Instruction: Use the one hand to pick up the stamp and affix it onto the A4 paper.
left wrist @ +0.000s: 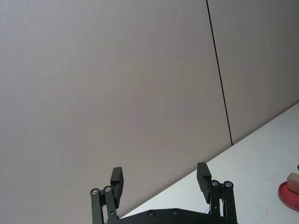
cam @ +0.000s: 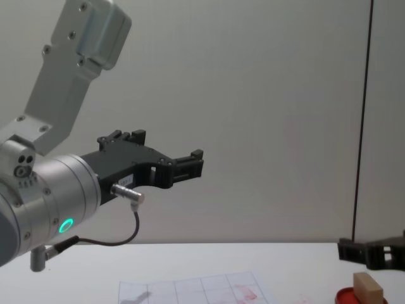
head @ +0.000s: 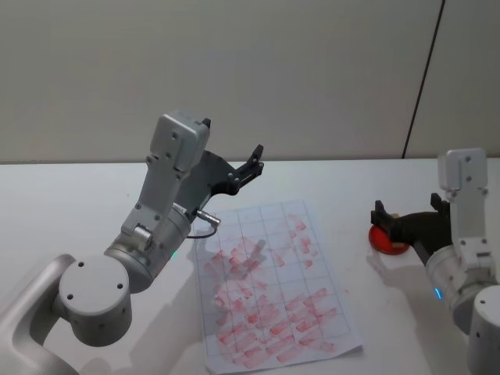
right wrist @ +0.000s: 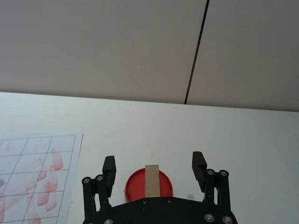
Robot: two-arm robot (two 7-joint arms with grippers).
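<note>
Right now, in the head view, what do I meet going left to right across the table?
Left gripper, raised and open → A4 paper → red ink pad, with the open right gripper over it.

Bright, even indoor light, soft shadow of left arm [head: 156, 226] across paper [head: 273, 305] and table [head: 70, 195], faint shadow beside pad [head: 387, 242], green ring [cam: 65, 225] glowing on the arm.

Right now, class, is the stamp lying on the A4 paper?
No, the stamp rests on the red ink pad, apart from the A4 paper.
</note>
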